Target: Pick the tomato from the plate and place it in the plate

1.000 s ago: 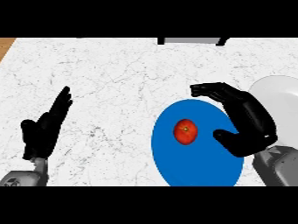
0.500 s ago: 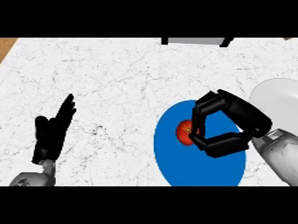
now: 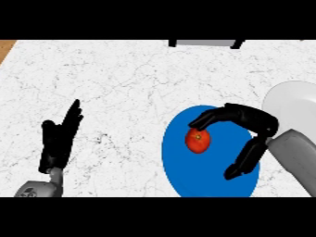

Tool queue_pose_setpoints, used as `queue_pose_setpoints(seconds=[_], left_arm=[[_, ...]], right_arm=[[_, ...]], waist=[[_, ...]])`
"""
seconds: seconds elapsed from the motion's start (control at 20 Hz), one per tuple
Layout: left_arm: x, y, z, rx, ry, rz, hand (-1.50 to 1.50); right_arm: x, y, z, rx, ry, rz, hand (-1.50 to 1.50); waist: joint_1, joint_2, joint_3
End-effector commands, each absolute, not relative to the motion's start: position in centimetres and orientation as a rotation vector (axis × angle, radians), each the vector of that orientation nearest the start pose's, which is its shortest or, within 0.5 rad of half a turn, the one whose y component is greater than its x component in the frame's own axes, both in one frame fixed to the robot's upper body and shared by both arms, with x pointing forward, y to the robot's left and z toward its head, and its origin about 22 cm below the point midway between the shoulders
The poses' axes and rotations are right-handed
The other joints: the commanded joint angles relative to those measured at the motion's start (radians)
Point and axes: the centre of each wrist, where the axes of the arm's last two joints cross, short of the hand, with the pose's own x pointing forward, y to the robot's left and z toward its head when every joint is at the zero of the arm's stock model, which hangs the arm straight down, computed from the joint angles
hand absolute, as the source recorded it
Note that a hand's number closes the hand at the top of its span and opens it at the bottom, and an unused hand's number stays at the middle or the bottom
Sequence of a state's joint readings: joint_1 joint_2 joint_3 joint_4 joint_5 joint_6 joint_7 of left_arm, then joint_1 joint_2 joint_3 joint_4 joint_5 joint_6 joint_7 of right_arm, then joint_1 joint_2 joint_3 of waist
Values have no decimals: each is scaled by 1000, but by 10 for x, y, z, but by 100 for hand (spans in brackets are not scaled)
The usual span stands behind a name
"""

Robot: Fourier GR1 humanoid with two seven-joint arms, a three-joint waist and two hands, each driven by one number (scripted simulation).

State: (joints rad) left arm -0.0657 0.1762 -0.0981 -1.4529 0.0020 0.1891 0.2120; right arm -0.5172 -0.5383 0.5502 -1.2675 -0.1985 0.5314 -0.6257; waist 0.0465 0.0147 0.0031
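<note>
Resting on the blue plate (image 3: 211, 183), the tomato (image 3: 198, 140) sits left of that plate's middle, toward its upper half. Its red skin and small dark stem mark show, but the fingertips cover its top edge.

Right robot hand (image 3: 250, 121): arched over the blue plate just right of the tomato. The fingers curve down past the tomato's top right and the thumb reaches down toward the plate's lower right. Fingertips end close to the tomato; contact cannot be confirmed from this angle, and the tomato is not enclosed. The span between fingers and thumb is wide. The grey forearm (image 3: 302, 162) lies just beside the blue plate's right rim and runs out at the lower right corner of the view.

Blue plate: its lower edge is cut off by the frame, so its full outline is not visible.

White plate (image 3: 304, 109): up and to the right of the blue plate, on the counter (image 3: 119, 83). It is cut off by the right edge of the view, and its lower part is covered by the right forearm. Whether the two plates touch is hidden behind the hand.

Left robot hand (image 3: 59, 139): well to the left of the blue plate, fingers straight and pointing up, holding nothing.

A dark object (image 3: 206, 43) beyond the counter, far above the blue plate, is only partly visible and cannot be identified.
</note>
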Motion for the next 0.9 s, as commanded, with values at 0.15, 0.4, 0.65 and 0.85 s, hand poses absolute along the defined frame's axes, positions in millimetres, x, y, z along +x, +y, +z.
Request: queue_pose_setpoints(seconds=[0.15, 0.4, 0.65, 0.85], left_arm=[[259, 250, -10, 228, -1291, -68, 0], [263, 243, 2, 219, -1307, -51, 0], [246, 248, -11, 229, -1286, -28, 0], [253, 242, -9, 239, -1285, -50, 0]], right_arm=[[367, -210, 103, 552, -1862, 1576, -150], [382, -196, 118, 452, -1753, 1804, -150], [366, -170, 116, 398, -1511, 2041, -150], [381, -157, 124, 372, -1428, 2119, -150]], waist=[[-12, -7, -2], [-20, -10, -3], [-34, -17, -4], [-30, -12, -3]])
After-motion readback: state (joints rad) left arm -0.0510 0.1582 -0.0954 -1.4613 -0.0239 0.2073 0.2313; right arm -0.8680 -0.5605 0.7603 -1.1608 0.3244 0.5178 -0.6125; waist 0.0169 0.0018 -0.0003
